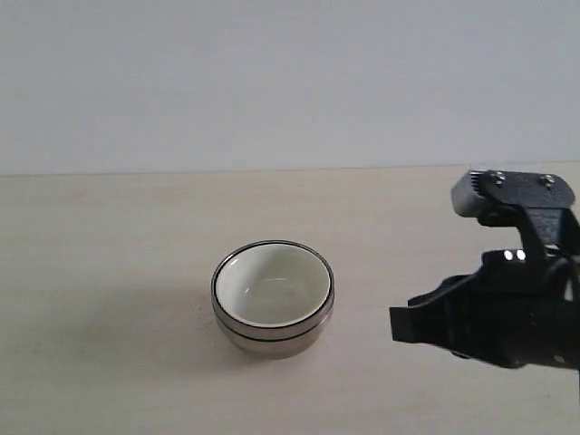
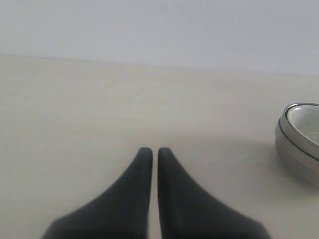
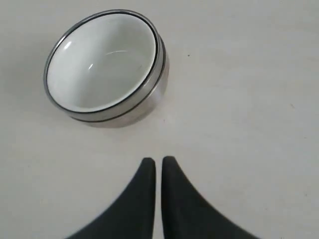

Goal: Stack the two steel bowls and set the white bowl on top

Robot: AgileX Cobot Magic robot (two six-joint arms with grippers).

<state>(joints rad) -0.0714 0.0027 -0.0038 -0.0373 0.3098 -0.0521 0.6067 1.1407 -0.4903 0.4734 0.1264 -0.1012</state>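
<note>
The two steel bowls sit nested as one stack on the table, and the white bowl rests inside the top one. The right wrist view shows the same stack: steel bowls around the white bowl. At the edge of the left wrist view I see the steel bowls and a sliver of the white bowl. My right gripper hovers to the right of the stack, apart from it, shut and empty. My left gripper is shut and empty, out of the exterior view.
The light wooden table runs back to a plain pale wall. The right arm's black body fills the right edge of the exterior view.
</note>
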